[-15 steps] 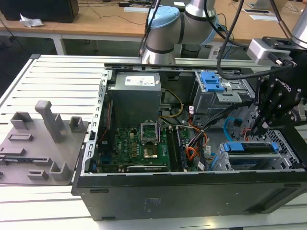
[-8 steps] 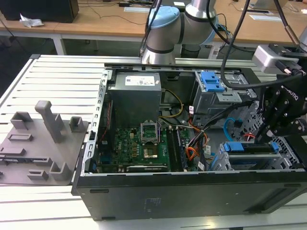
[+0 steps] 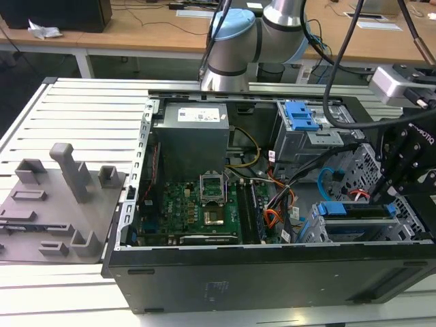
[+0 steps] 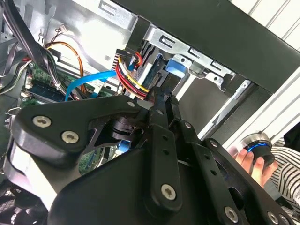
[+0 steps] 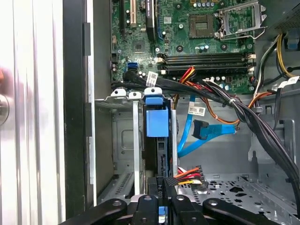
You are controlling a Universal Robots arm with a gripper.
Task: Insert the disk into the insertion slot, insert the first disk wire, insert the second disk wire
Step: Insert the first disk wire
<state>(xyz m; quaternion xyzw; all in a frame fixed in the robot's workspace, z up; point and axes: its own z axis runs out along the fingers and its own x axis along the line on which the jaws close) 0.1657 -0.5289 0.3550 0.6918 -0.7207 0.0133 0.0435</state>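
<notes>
Wooden desks (image 3: 136, 34) behind; slatted metal table (image 3: 82, 109) carries open case (image 3: 272, 272). Disk (image 5: 157, 123) sits in slot (image 5: 123, 140). Gripper (image 5: 161, 194) jaws near-closed, pinching red-yellow wire plug (image 5: 185, 177) at disk rear. Blue wire (image 5: 206, 131) hangs loose nearby. Risk: tilted plug jams or slips; cramped cage, cables may snag.

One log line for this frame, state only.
disk in insertion slot | tool at disk's cable end, beside red-and-yellow-wired plug | second disk wire loose, unplugged
</notes>
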